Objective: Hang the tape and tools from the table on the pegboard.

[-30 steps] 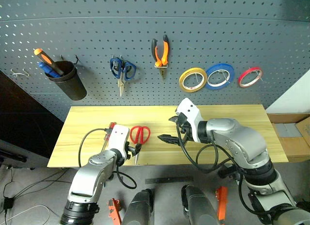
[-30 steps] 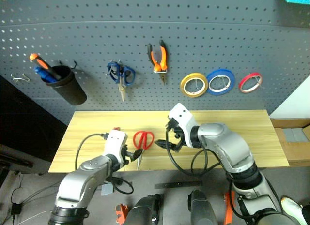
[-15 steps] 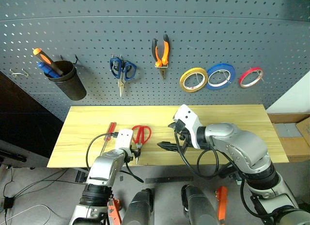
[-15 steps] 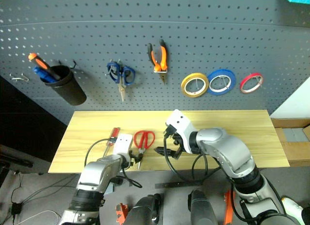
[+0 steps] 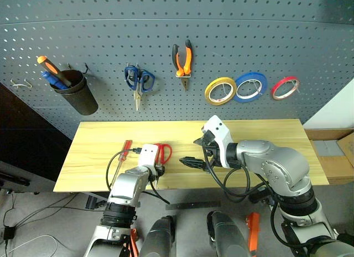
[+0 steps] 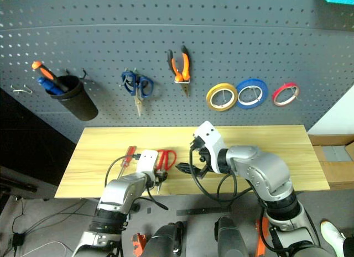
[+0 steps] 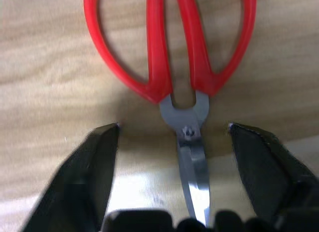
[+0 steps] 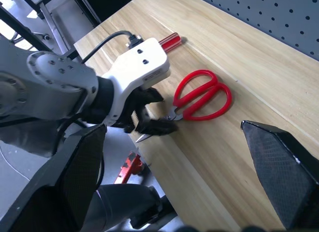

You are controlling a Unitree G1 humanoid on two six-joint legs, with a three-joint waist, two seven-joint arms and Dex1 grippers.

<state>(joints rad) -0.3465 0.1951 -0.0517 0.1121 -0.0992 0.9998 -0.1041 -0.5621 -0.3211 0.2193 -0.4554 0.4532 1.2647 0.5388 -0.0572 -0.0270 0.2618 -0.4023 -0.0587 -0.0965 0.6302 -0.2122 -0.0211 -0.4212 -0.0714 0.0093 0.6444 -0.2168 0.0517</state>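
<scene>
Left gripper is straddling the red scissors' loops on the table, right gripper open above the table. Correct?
Not quite. In the left wrist view the left gripper straddles the red scissors at the blades by the pivot, not the loops. They do lie on the table, and the right gripper is open.

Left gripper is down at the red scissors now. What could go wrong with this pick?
The left gripper straddles the red scissors at the pivot and thin blades, jaws still apart; closing there may let them slip or swing handle-heavy. The blade tips lie near the table front edge, so a nudge might push them off. The red screwdriver lies close beside.
</scene>
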